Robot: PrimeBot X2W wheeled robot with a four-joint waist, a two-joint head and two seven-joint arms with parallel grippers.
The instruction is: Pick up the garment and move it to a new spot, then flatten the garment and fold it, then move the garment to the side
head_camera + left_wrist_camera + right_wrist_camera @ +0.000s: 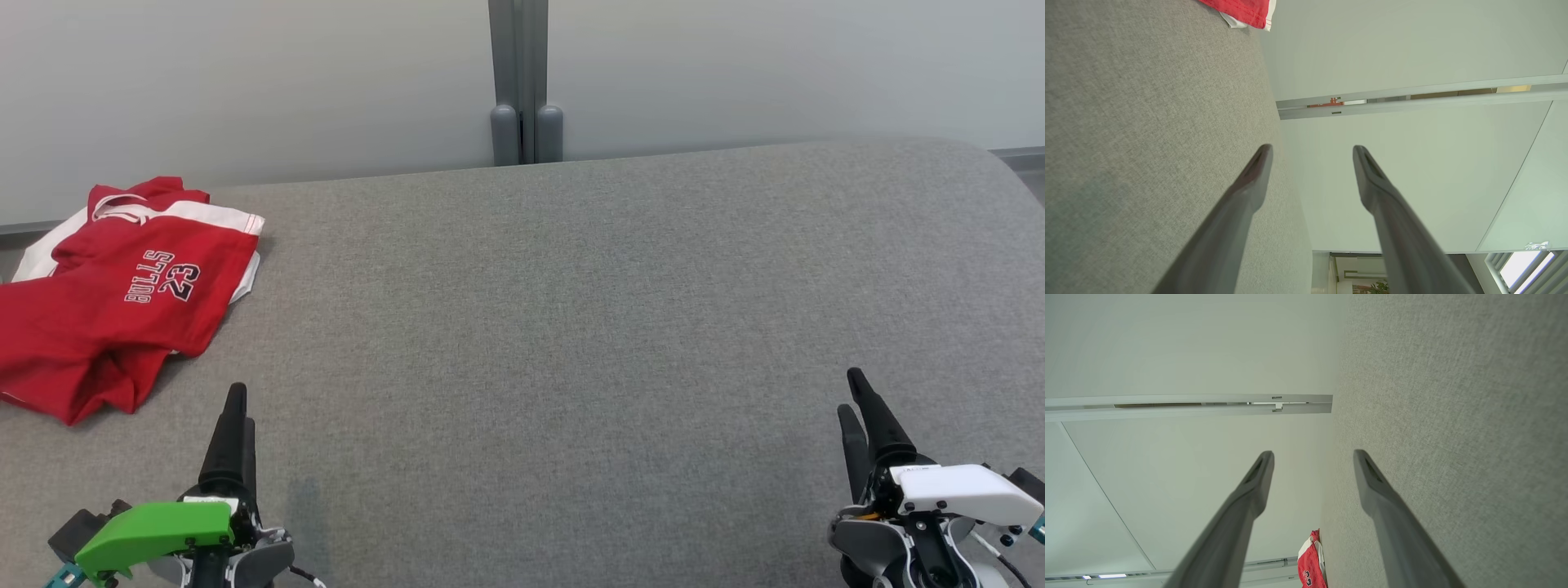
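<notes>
— As the head camera looks down, where does the garment lie?

— At the far left of the grey fabric surface. It is folded over but rumpled at its near end. The "BULLS 23" print faces up, a white band lies along its far edge, and it runs off the picture's left side.

— And the grippers?

— The left gripper, under a green cover, sits at the near left, close to the garment's near edge but not touching it. The right gripper, under a white cover, sits at the near right, well apart from the garment.

— What does the left wrist view add?

— Its two fingers stand apart with nothing between them. A red corner of the garment shows far off on the surface.

— And the right wrist view?

— Its fingers are likewise spread and empty. The garment looks small and distant at the surface's edge, against the pale wall.
</notes>
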